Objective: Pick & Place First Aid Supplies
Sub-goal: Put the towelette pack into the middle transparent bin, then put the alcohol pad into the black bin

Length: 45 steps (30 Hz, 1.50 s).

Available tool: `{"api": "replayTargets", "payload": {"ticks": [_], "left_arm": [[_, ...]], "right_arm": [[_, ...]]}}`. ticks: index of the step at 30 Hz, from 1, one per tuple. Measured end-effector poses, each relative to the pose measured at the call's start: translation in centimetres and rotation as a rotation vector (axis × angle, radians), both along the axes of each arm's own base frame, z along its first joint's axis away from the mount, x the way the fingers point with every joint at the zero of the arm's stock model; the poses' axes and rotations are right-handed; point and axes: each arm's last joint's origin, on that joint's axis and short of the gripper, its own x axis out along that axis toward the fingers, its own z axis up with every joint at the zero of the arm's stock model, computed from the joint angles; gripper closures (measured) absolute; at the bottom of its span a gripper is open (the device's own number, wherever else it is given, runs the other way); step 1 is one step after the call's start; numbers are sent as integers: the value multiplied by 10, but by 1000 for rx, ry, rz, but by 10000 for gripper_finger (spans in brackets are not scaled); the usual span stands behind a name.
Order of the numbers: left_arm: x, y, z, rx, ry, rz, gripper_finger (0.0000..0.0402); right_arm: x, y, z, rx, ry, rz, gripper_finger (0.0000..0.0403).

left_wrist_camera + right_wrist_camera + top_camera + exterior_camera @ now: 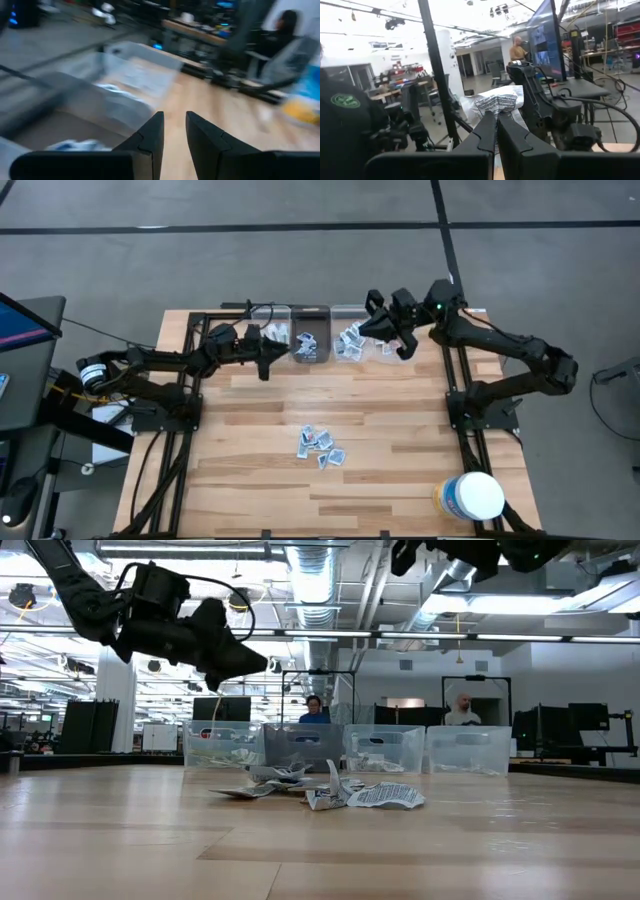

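Observation:
A small pile of first aid supplies (320, 445), white packets with blue print, lies on the wooden table's middle (330, 795). A row of clear bins (330, 335) stands along the far edge, some with packets inside. My right gripper (368, 328) hovers high over the bins, shut on one white printed packet (497, 102). My left gripper (285, 352) hangs level above the left bins (222, 745). Its fingers (174, 117) are open with nothing between them. My right gripper pinches the packet's lower edge (495, 111) between its two fingertips. The fingers lie about level, and the crumpled packet sticks out past them. It is lifted clear of the table and the bins.
A large white tub with a yellow label (470, 498) stands at the near right corner. Dark frame rails (460, 380) run along the table's left and right sides. The wood between the pile and the bins is bare. People sit in the room behind (315, 710).

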Motion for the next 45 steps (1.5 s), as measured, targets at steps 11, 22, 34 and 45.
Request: {"api": "replayTargets", "payload": {"ticks": [11, 22, 34, 45], "left_arm": [[-6, 14, 0, 100, 35, 346, 321], [-9, 18, 0, 99, 39, 418, 321], [-10, 20, 0, 99, 39, 428, 321], [-5, 13, 0, 82, 31, 388, 321]], "right_arm": [[-25, -40, -4, -246, -34, -85, 401], [-15, -83, -58, -441, 348, -787, 381], [22, -92, -126, -449, 584, -718, 371], [29, -69, -137, -533, 767, -720, 295]]}}
